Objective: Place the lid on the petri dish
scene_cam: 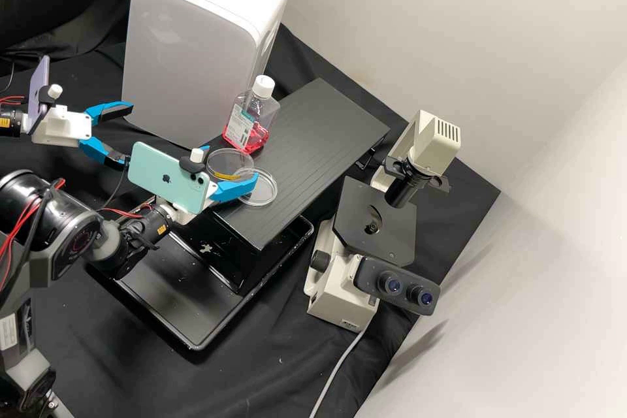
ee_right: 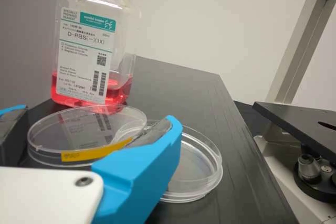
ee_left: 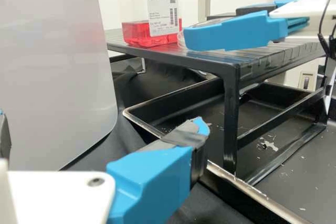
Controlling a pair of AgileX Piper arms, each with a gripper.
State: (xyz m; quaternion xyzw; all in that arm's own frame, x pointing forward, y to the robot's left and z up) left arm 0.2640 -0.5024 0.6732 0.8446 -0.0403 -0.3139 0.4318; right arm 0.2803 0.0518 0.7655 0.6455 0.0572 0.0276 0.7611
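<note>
The right gripper (scene_cam: pixel 219 171) has its blue fingers (scene_cam: pixel 232 189) closed either side of a clear round yellow-taped dish (scene_cam: pixel 230 160) on the black ribbed shelf (scene_cam: pixel 313 137). A second clear dish (scene_cam: pixel 260 188) lies at its four o'clock, and a clear bottle of red liquid (scene_cam: pixel 248 119) stands at twelve.

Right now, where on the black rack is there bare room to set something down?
The rack is bare on its half toward the microscope, past the plain dish. Crowded: the corner with the bottle, taped dish and right gripper.

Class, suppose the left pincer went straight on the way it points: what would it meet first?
Most likely the white box: the open left pincer points at its lower side, close by, though depth is hard to judge.
</note>
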